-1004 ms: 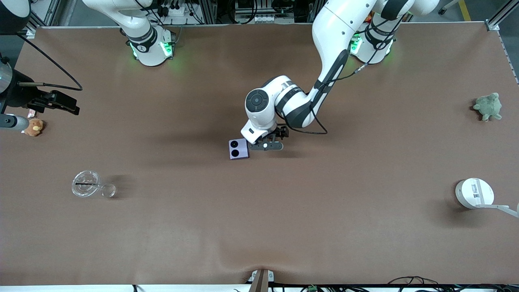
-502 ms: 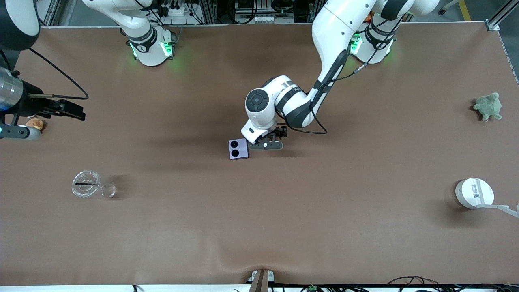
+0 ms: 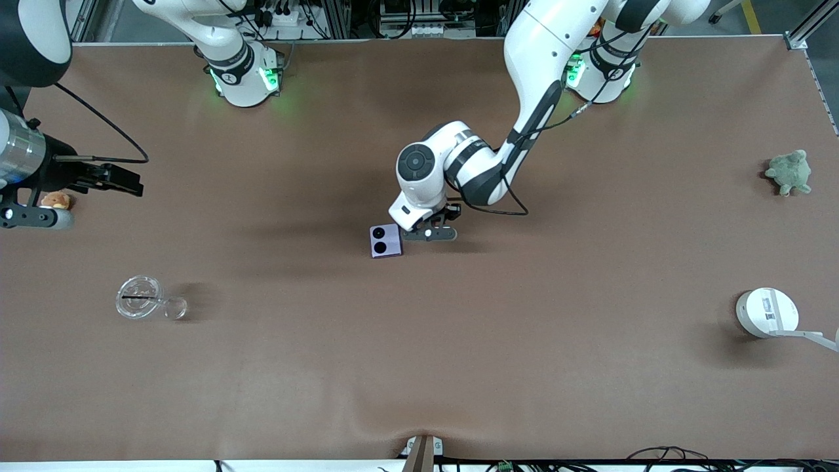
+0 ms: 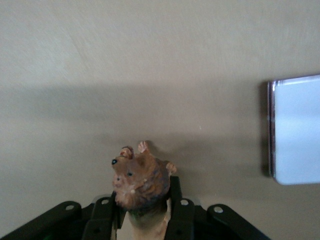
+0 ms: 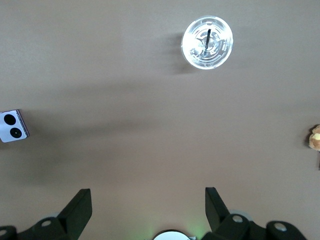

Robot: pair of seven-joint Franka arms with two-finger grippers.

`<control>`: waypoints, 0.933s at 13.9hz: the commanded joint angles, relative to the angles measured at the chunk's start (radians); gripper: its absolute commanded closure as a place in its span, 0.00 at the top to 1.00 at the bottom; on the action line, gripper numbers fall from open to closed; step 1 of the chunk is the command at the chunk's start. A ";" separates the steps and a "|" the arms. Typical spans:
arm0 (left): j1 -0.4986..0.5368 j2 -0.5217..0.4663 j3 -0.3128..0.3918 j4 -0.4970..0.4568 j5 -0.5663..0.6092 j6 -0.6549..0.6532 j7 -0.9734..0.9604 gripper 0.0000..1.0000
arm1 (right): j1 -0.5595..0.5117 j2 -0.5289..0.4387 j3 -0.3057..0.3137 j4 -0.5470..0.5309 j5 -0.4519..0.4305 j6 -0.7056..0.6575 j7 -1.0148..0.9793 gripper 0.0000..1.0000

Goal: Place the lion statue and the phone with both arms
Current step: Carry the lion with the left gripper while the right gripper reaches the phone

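The lion statue [image 4: 140, 180], a small orange-brown figurine, sits between the fingers of my left gripper [image 4: 145, 220], which is shut on it. In the front view my left gripper [image 3: 429, 233] is low over the middle of the table, right beside the phone [image 3: 386, 240]; the lion is hidden there. The phone is a pale-lilac square with two black circles, lying flat; it also shows in the left wrist view [image 4: 297, 130] and the right wrist view [image 5: 13, 126]. My right gripper [image 3: 124, 180] is open and empty, up over the right arm's end of the table.
A clear stemmed glass stands near the right arm's end. A tan plush toy [image 3: 54, 200] sits at that table edge. A green plush turtle [image 3: 790, 172] and a round white device [image 3: 767, 313] are at the left arm's end.
My right gripper has moved a little toward the middle of the table. My left gripper with the lion has barely shifted beside the phone.
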 commanded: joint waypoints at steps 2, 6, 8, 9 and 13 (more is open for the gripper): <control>0.082 -0.115 0.005 0.010 -0.019 -0.067 -0.008 0.00 | 0.064 0.016 0.001 0.021 -0.005 -0.005 0.022 1.00; 0.146 -0.209 0.049 0.075 -0.012 -0.144 -0.049 0.00 | 0.124 0.030 0.001 0.032 0.040 -0.004 0.035 1.00; 0.195 -0.229 0.088 0.086 -0.011 -0.179 -0.055 0.00 | 0.156 0.038 0.001 0.032 0.061 0.008 0.035 1.00; 0.221 -0.232 0.120 0.086 -0.008 -0.179 -0.055 0.00 | 0.182 0.050 0.001 0.032 0.058 0.025 0.036 1.00; 0.373 -0.225 0.181 0.083 -0.003 -0.182 -0.043 0.00 | 0.268 0.122 0.001 0.032 0.084 0.129 0.171 1.00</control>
